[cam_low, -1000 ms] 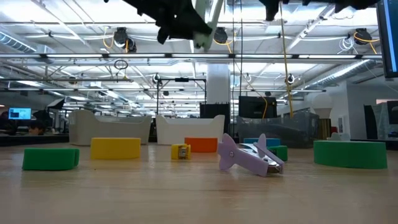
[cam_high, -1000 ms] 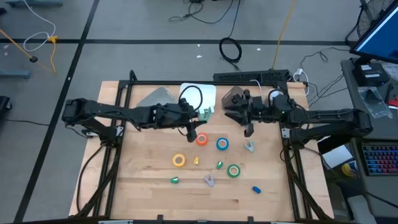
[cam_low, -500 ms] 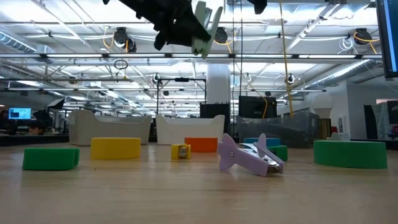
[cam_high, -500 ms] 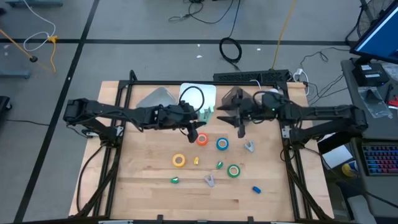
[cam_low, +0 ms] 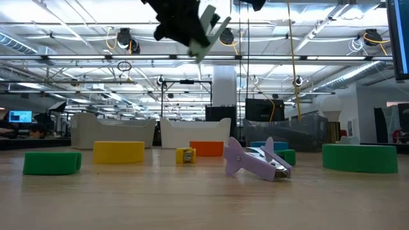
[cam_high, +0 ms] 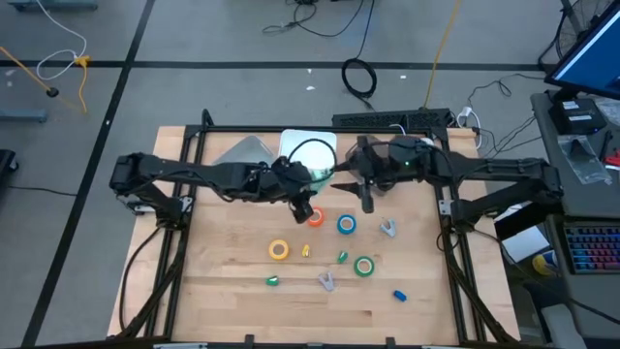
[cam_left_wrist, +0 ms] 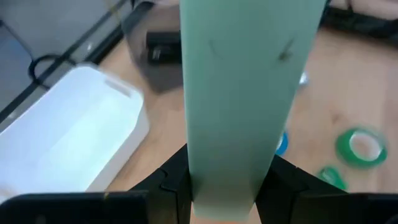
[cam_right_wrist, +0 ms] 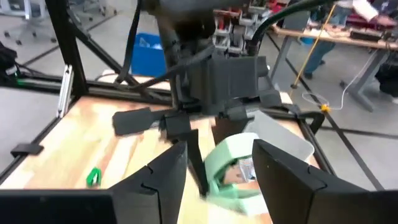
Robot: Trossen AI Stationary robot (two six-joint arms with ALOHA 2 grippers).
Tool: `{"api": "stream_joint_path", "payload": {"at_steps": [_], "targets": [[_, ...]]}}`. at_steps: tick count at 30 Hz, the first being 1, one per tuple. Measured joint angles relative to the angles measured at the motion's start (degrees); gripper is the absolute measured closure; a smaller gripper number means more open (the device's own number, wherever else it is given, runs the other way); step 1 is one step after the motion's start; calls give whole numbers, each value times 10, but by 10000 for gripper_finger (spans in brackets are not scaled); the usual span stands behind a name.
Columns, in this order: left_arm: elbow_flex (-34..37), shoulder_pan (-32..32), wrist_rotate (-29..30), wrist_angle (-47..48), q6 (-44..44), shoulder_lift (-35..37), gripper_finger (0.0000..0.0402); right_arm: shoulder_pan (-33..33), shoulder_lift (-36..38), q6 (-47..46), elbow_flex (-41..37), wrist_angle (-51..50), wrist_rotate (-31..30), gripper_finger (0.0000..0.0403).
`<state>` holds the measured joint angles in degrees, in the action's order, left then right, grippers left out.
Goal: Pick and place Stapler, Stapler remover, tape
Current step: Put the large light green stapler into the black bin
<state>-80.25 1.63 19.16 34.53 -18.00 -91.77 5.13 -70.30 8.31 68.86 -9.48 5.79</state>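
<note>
Seen from above, the pale green stapler (cam_left_wrist: 239, 99) is largely hidden among the arms, clamped in the left end effector (cam_high: 312, 180) above the worktop's (cam_high: 232, 291) far middle, facing the right end effector's (cam_high: 354, 184) parted, empty fingers.

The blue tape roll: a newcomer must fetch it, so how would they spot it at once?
On the wooden table, look just in front of the raised right claw. The blue tape roll lies flat beside the red-orange roll; it is the only blue ring, unlike the small solid blue piece.

both hands meet near white tray (cam_high: 308, 145); tape rolls (cam_high: 346, 225) scattered on table (cam_high: 223, 291) below.
</note>
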Motion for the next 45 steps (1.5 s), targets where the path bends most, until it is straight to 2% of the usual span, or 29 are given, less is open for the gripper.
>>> {"api": "stream_joint_path", "payload": {"at_steps": [5,9,15,30,36,45], "targets": [[-41,0,-27,53,7,-41,275,0,-1,2,18,-48,-31,224],[-53,0,-59,50,1,-56,275,0,-2,1,19,-78,-30,224],[-64,2,-68,49,-4,-66,275,0,-13,1,18,-109,-28,224],[-65,10,-71,53,-8,-65,275,2,-58,16,18,-77,-26,151],[-64,10,-71,59,-2,-65,275,2,-69,5,18,-73,4,147],[-63,15,-72,51,10,-89,275,2,-75,0,18,-60,5,147]]}}
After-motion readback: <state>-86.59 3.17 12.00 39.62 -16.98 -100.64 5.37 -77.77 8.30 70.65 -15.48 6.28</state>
